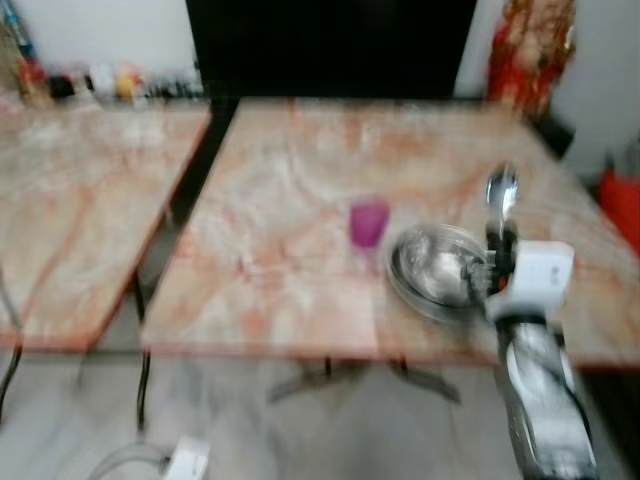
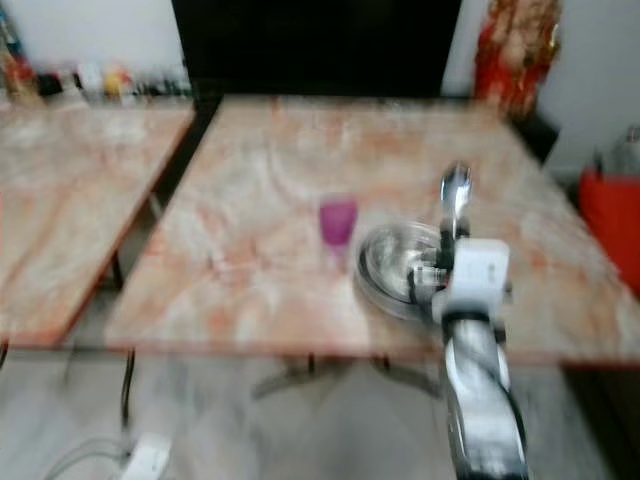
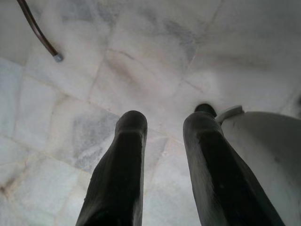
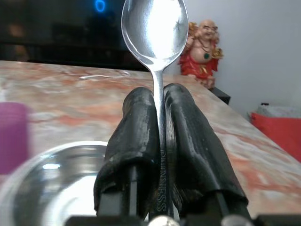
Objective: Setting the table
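With the right gripper [image 4: 161,117] pinching the spoon [image 4: 155,28] upright to the right of the steel bowl [image 1: 432,265], lower it flat onto the table [image 1: 300,200] just beside the bowl, clear of the purple cup [image 1: 368,222], while the left gripper [image 3: 164,141] hangs spread over the floor

Marble table [image 1: 300,180]: purple cup [image 1: 368,223], steel bowl [image 1: 432,268]

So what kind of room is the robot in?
Probably a dining area in a home. There are two marble-topped tables on a tiled floor, a metal bowl and purple cup, and the right gripper holding a spoon.
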